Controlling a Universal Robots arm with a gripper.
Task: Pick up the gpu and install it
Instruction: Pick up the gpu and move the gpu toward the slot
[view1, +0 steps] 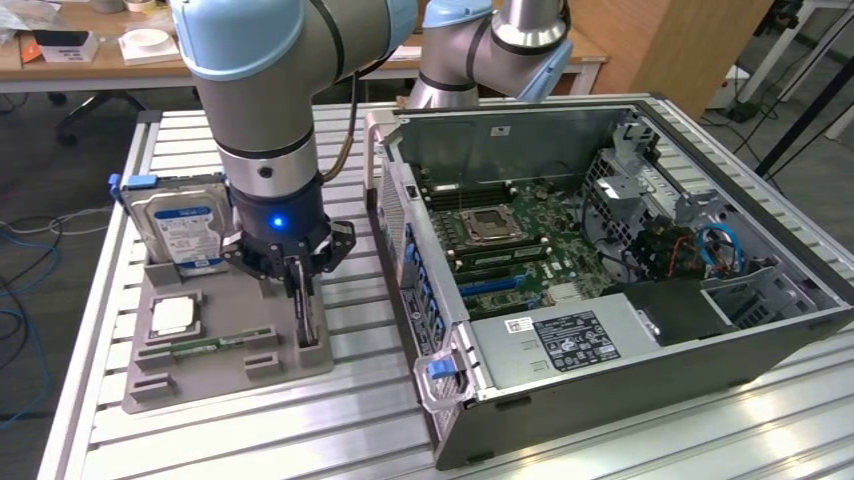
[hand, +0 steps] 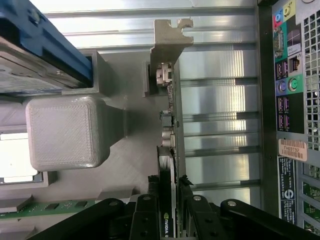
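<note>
The gpu (view1: 308, 322) stands on edge in the grey tray (view1: 200, 378), at the exterior view's left-centre, long axis running toward the lower edge. The gripper (view1: 296, 278) sits directly above, fingers (hand: 148, 212) narrowly pinching both faces.

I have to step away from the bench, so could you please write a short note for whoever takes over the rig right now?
Gripper: lowered over the grey holder, fingers closed against both faces of the gpu.
Gpu: standing on edge in its slot, on the side of the holder nearest the computer case. It looks seated and not yet lifted.
Other parts: the hard drive stands at the far end of the same holder.
Done: the approach and the grasp.
Left: the gpu is not out of the holder and not in the open case, so the lift and the install remain.
</note>
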